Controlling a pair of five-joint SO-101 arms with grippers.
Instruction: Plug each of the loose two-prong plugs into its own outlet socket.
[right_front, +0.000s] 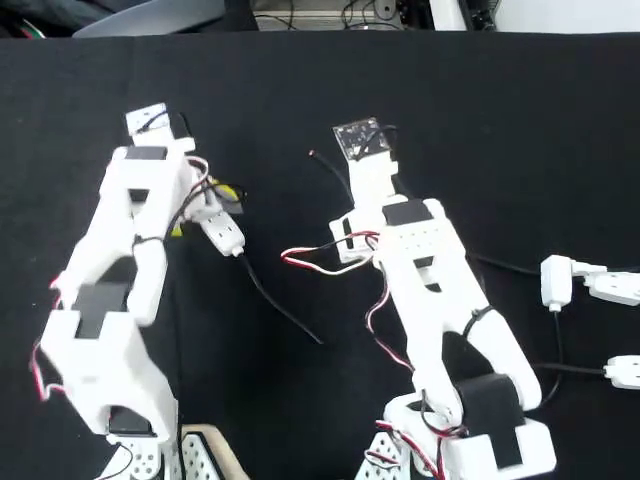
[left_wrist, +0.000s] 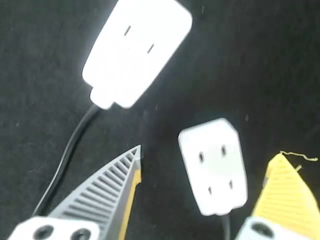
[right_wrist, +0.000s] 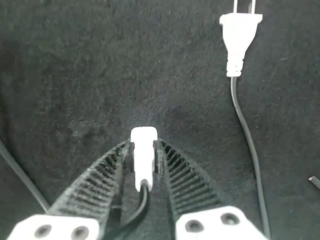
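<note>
My right gripper (right_wrist: 144, 145) is shut on a small white two-prong plug (right_wrist: 144, 159), whose black cable runs back between the fingers. A second loose white plug (right_wrist: 240, 30) lies on the black cloth farther ahead, prongs pointing away and its cable (right_wrist: 247, 145) trailing back. My left gripper (left_wrist: 207, 155) is open, its grey finger (left_wrist: 112, 192) and yellow finger (left_wrist: 285, 195) either side of a white outlet socket (left_wrist: 215, 172) with two pairs of slots. A larger white socket (left_wrist: 135, 50) lies just beyond it. From above, a socket (right_front: 224, 235) shows beside the left arm's wrist.
At the right edge of the table lie more white cord ends (right_front: 558, 281) (right_front: 625, 372) with black cables. A loose black cable (right_front: 280, 305) runs across the cloth between the two arms. Red and white arm wires (right_front: 310, 258) hang near the right arm.
</note>
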